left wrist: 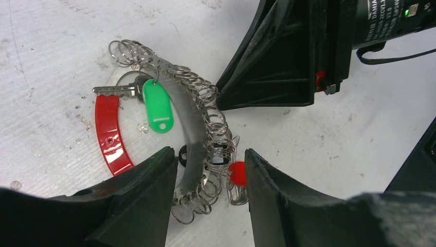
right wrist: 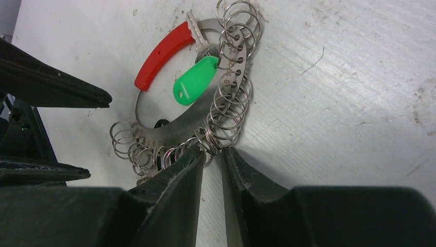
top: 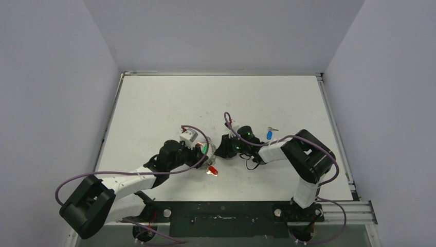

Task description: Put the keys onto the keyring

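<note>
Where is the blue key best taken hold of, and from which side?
I would grip the blue key by its blue head, from straight above, fingers across the head's narrow width. It lies flat on the table, apart from everything, and its silver blade looks too thin.

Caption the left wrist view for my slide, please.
Left gripper open astride the keyring band, green key lying inside the loop.

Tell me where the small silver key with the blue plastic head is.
Top view: the blue-headed key lies alone on the white table, right of centre, beside the right arm.
</note>
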`<state>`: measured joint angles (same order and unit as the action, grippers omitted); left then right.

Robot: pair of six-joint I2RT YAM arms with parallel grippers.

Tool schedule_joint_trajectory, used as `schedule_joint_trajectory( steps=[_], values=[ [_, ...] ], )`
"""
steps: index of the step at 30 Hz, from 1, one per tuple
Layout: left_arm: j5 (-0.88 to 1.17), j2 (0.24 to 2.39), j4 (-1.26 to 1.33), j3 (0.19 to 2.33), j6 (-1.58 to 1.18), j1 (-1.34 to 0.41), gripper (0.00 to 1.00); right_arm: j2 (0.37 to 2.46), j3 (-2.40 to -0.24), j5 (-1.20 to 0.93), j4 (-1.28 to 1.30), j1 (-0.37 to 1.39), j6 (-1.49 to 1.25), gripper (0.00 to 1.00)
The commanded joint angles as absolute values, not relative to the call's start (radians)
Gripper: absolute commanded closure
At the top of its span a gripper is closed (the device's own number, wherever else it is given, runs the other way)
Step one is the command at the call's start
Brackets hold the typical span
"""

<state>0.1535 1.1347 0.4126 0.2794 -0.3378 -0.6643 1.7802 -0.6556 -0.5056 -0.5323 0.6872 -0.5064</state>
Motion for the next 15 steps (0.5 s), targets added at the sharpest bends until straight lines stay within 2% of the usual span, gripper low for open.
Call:
schedule_joint_trajectory(
  steps=[1, 9, 15],
  values=[
    [0.215, 1.150, 0.499, 0.328, -0.350, -0.647, 0.52, 1.816, -0.658, -0.532, -0.669, 0.682, -0.563, 0.79],
    [0.219, 1.146, 0.499, 0.328, -0.347, -0.624, 0.51, 1.851, -0.655, -0.567, -0.742, 0.681, -0.583, 0.82],
    [0.229, 1.157, 0.518, 0.318, -0.335, -0.604, 0.51, 1.834, -0.642, -0.592, -0.739, 0.681, -0.532, 1.00]
  ],
)
